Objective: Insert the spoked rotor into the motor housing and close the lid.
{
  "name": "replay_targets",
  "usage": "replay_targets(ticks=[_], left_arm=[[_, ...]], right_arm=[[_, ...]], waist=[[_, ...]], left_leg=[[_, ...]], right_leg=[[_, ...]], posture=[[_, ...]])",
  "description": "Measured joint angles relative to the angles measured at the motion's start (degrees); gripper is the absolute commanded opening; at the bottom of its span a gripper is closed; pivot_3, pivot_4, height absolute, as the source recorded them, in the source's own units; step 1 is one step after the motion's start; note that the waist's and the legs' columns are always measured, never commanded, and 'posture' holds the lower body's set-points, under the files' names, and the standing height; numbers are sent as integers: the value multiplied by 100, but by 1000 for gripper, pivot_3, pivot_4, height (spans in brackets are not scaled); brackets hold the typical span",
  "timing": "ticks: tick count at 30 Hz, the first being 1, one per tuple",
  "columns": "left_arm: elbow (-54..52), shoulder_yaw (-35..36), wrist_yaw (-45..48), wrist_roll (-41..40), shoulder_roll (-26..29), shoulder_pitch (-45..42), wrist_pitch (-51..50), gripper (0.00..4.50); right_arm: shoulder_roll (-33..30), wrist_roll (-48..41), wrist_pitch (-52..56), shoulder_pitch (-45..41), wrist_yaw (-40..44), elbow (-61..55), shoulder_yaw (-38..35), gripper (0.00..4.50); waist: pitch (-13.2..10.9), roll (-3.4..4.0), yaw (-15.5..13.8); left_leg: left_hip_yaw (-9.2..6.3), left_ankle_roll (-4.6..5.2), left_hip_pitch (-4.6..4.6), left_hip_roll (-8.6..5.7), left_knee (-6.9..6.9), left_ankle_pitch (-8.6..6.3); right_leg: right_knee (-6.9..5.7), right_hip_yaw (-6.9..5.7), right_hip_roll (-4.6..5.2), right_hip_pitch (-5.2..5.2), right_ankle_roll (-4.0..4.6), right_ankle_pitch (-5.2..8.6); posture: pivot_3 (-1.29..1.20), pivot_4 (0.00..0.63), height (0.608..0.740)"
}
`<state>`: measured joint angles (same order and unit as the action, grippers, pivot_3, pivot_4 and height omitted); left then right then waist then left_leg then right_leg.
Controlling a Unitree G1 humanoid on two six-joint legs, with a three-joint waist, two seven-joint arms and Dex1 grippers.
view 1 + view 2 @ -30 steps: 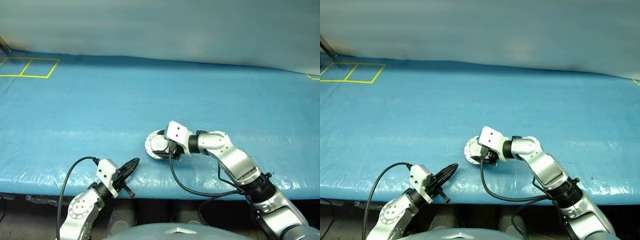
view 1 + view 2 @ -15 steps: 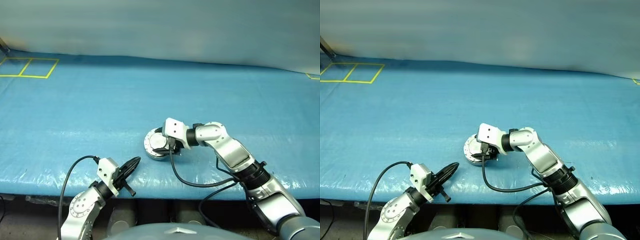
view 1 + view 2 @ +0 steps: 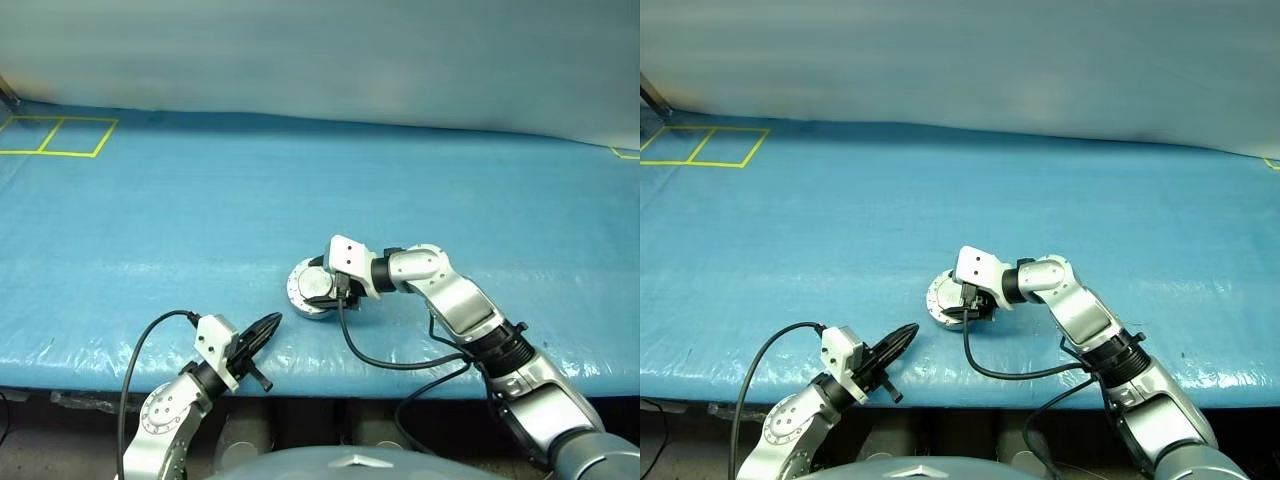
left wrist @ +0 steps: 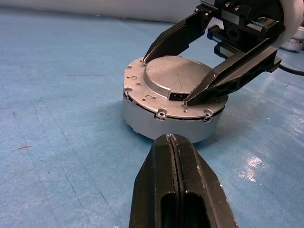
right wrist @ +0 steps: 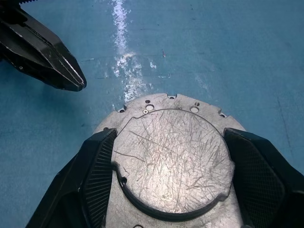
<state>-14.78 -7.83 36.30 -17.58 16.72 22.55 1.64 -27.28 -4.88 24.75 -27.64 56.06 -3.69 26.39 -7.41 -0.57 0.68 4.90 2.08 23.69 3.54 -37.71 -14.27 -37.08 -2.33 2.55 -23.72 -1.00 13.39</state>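
Blue plastic-sheeted table [image 3: 180,220] with yellow taped squares [image 3: 55,135] at its far left corner.

Centre, near the front edge: the round silver metal motor housing [image 4: 142,118], standing flat on the sheet. Its round silver-grey lid [image 4: 173,85] lies closed on top, smooth scratched outer face up, raised round centre showing, small screw holes around the rim. The spoked rotor is hidden from sight; with the lid down, its whereabouts cannot be told.

Right gripper [image 5: 166,156]: reaches in from the robot's right, pointing leftward and tilted down over the lid. Its two black fingers [image 4: 232,73] stand spread wide, one on each side of the raised centre of the lid, lying on or just above the flat rim of the lid. The ribbed pads [image 5: 97,171] press the centre from both sides, gripping it. In the head views this gripper [image 3: 325,290] covers the right part of the housing.

Left gripper [image 4: 173,142]: near the table's front edge, to the left of the housing and apart from it, pointing toward it roughly level. Its two black fingers are pressed together, tip to tip, with nothing between them. A black cable [image 3: 145,340] loops from its wrist.
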Motion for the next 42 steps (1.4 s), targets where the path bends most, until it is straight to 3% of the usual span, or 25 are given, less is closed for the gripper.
replay_targets(ticks=[13,27,42], left_arm=[[41,-1,0,0,15,-75,-20,0],[39,-1,-31,-1,8,-75,-134,0],[39,-7,-43,0,-34,-113,-138,0]], right_arm=[[288,-27,-455,93,4,555,-222,3265],[349,-360,587,-24,112,352,-384,3265],[357,-325,531,268,-46,115,-359,3265]], waist=[[0,0,13],[1,1,-1],[1,1,4]], left_leg=[[2,-1,-12,3,-20,1],[3,-1,-11,1,-22,0],[2,-1,-12,1,-21,0]], right_leg=[[-28,4,0,2,0,0],[-58,5,6,-9,18,11],[-62,4,5,-11,21,17]], posture=[[0,150,740],[0,150,740],[0,150,740]])
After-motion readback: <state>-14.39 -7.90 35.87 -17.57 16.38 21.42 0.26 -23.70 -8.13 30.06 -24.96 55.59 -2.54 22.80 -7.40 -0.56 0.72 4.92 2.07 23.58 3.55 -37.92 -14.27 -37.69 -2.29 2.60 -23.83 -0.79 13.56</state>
